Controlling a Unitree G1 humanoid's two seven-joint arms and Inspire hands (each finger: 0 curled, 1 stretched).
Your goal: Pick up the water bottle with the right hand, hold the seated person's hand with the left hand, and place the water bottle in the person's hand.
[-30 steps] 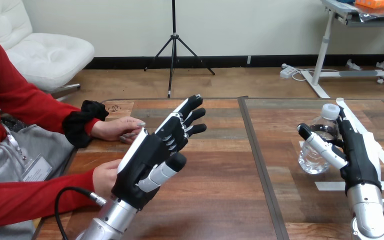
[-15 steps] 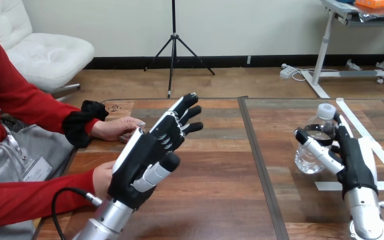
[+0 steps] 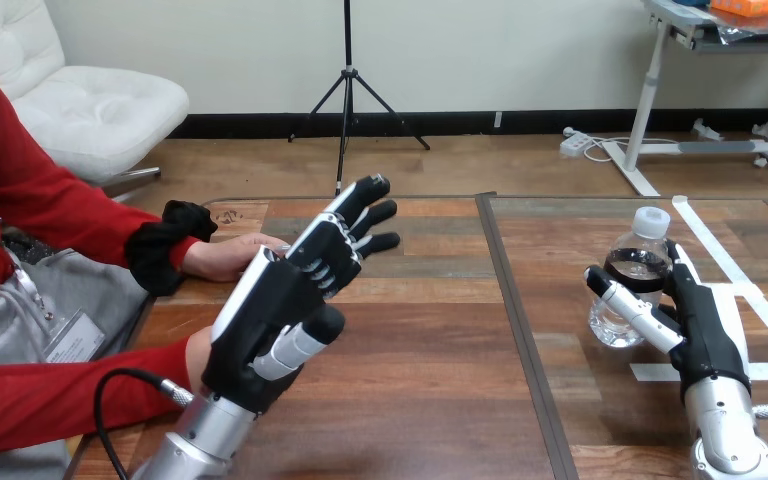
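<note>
Head view. The robot's right hand [image 3: 698, 325] is set against the water bottle [image 3: 632, 285], which stands upright on the wooden table [image 3: 440, 400] at the right, beside strips of white tape [image 3: 755, 312]. The thumb lies across the bottle's front and the fingers [image 3: 676, 262] rise nearly straight along its far side, bracketing it without visibly curling round it. The left hand [image 3: 285, 295] is raised above the table at the left, fingers straight and spread, holding nothing. It is near the person's hands, one resting on the table edge [image 3: 228, 256] and one partly hidden behind it [image 3: 198, 358]. Judged progress is early: the grasp appears under way, while the lift, the hand-hold and the handover remain.
</note>
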